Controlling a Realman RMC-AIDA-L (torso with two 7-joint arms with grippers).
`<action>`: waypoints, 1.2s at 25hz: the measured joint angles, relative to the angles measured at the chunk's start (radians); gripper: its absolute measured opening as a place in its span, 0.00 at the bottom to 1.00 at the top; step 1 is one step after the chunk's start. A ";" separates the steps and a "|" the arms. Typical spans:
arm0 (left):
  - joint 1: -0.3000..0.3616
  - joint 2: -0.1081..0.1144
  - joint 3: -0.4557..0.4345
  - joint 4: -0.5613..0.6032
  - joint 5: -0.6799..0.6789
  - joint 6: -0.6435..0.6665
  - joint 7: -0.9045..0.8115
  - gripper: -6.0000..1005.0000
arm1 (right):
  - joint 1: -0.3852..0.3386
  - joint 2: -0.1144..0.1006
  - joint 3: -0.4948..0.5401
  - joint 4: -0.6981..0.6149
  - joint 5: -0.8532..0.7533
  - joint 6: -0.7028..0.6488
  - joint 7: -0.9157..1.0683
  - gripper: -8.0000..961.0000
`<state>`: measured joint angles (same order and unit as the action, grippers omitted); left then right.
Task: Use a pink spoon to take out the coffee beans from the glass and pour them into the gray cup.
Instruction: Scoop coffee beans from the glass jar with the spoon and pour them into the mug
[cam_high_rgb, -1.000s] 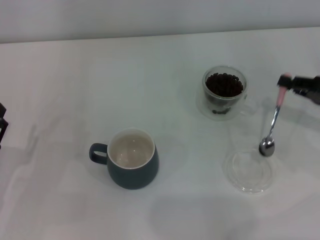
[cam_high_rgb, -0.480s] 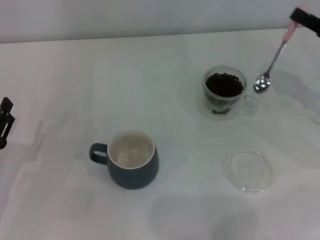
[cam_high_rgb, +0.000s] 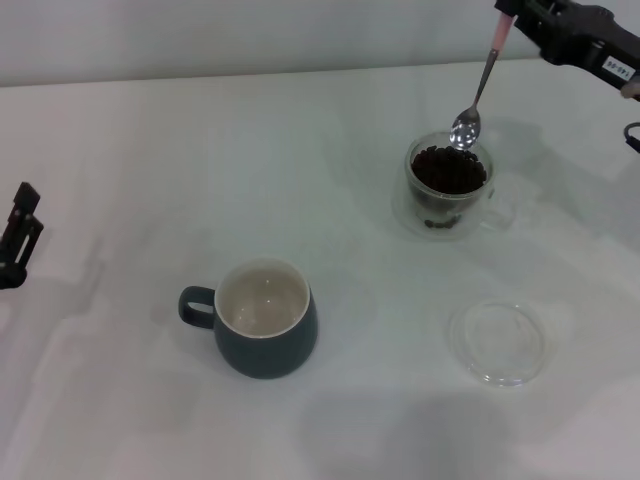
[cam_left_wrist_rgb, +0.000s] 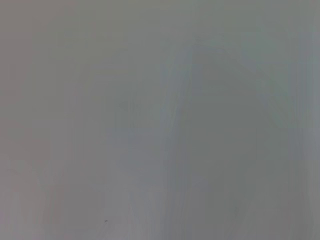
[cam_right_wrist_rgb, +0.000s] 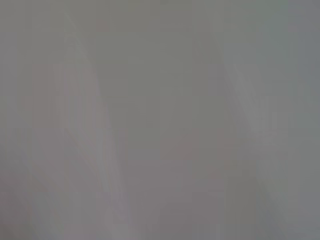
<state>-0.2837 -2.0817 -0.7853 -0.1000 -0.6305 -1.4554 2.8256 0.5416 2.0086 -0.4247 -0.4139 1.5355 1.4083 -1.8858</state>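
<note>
The head view looks from above, forward and down, on the white table (cam_high_rgb: 330, 420) from some way off, while both wrist views show only a plain grey surface, so no shared part can be told.

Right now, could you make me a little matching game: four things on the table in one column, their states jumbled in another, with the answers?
Things:
1. pink spoon
2. glass
3. gray cup
4. clear dish

States:
A. empty, cream-white inside showing
B. held by its handle in the right gripper, bowl hanging over the far rim of the glass
C. full of coffee beans
D. lying flat and empty, nearest the front right

Pairs: 1-B, 2-C, 3-A, 4-D
</note>
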 joint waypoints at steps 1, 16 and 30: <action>0.000 0.000 0.000 0.000 0.000 0.000 0.000 0.62 | 0.002 0.000 0.000 0.006 0.000 -0.008 -0.026 0.15; -0.017 0.003 -0.001 -0.006 0.009 0.000 0.000 0.62 | 0.035 0.006 -0.002 0.132 0.000 -0.118 -0.346 0.15; -0.034 0.003 -0.008 0.002 0.006 0.010 0.000 0.62 | 0.039 0.005 0.012 0.180 0.048 -0.223 -0.284 0.15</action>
<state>-0.3180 -2.0785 -0.7931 -0.0983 -0.6248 -1.4457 2.8256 0.5810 2.0136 -0.4131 -0.2337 1.5831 1.1849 -2.1701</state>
